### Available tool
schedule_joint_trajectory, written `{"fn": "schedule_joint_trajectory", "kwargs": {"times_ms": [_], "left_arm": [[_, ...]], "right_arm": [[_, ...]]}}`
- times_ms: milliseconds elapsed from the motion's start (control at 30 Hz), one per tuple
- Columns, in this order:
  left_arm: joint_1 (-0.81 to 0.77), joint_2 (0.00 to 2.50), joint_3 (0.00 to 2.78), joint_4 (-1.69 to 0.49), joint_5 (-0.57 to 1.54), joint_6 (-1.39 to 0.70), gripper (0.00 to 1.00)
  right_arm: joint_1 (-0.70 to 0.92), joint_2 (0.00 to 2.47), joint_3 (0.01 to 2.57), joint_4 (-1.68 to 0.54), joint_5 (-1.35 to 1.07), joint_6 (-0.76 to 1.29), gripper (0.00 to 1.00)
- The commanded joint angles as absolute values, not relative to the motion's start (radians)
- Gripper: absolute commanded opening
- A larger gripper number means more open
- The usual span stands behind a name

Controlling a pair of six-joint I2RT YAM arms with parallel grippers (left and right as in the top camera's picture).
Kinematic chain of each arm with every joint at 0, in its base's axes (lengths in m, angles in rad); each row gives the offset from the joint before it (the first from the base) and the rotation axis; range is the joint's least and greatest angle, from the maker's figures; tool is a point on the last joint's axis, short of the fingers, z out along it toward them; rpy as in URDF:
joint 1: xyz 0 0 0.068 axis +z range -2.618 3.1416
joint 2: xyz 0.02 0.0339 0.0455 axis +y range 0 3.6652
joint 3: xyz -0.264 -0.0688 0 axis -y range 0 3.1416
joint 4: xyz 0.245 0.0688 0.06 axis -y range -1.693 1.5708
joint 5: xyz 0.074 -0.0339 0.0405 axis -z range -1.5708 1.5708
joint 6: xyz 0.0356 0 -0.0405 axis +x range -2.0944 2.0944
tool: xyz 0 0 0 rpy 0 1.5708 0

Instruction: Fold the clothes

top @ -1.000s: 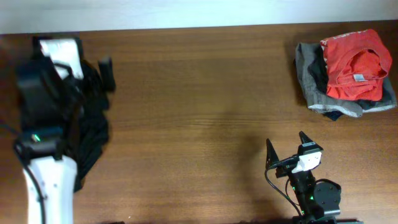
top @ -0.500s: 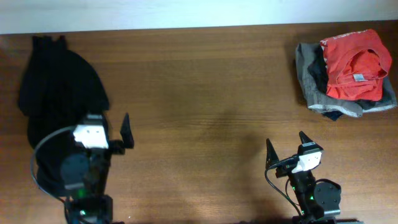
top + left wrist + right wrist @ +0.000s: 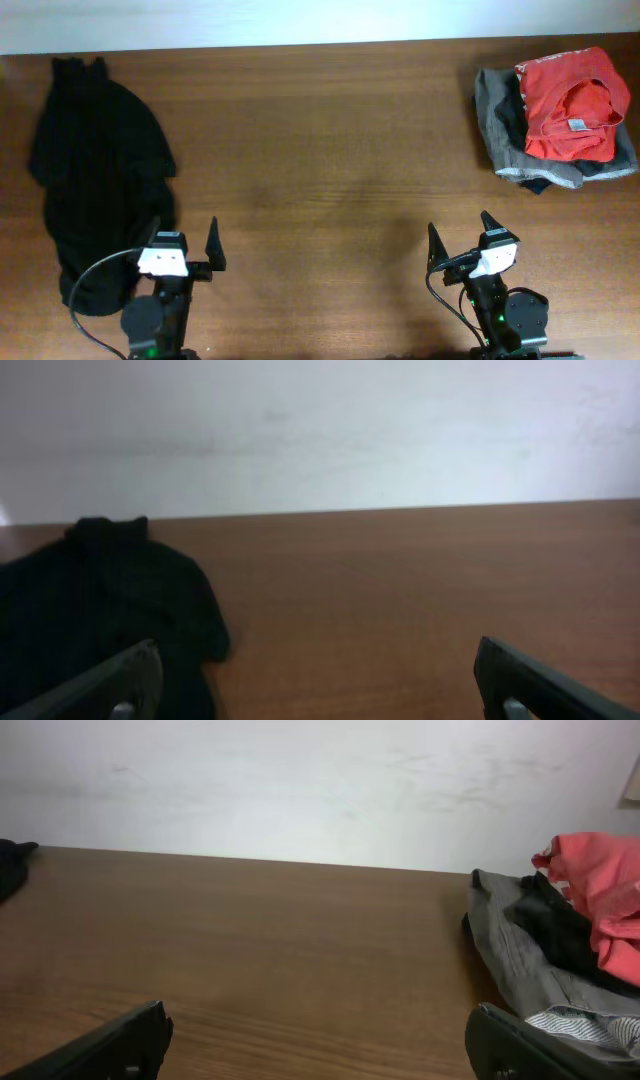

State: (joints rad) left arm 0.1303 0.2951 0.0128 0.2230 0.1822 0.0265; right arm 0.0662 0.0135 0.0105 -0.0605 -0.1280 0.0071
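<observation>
The orange-red T-shirt (image 3: 572,105) lies crumpled, its white neck label up, on top of a pile at the far right of the table. Its edge also shows in the right wrist view (image 3: 605,890). My left gripper (image 3: 185,240) is open and empty at the front left, far from the T-shirt; in its wrist view (image 3: 320,680) bare table and part of the black garment lie between the fingers. My right gripper (image 3: 460,228) is open and empty at the front right, well short of the pile, with bare wood between its fingers (image 3: 318,1035).
A black garment (image 3: 95,160) lies spread along the left side, its near end beside my left gripper, and it shows in the left wrist view (image 3: 90,600). A grey folded garment (image 3: 500,130) and dark cloth lie under the T-shirt (image 3: 515,950). A white wall stands behind the wooden table (image 3: 320,150).
My left arm has drawn back from over the black garment at the far left to the front edge. The black garment now lies uncovered and spread out. The right arm has not moved.
</observation>
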Motion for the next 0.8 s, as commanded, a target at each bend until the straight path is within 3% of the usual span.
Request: {"fn": "schedule_joint_trajectory", "kwargs": {"times_ms": [0, 367, 767], "left_arm": [[0.134, 0.242, 0.009, 0.182, 0.16, 0.039, 0.99], [0.134, 0.076, 0.009, 0.149, 0.134, 0.04, 0.99], [0.134, 0.005, 0.009, -0.073, 0.115, 0.042, 0.99]], "right_arm": [[0.072, 0.004, 0.006, -0.067, -0.12, 0.016, 0.98], [0.072, 0.004, 0.006, -0.067, -0.12, 0.016, 0.98], [0.072, 0.004, 0.006, -0.067, -0.12, 0.016, 0.98]]}}
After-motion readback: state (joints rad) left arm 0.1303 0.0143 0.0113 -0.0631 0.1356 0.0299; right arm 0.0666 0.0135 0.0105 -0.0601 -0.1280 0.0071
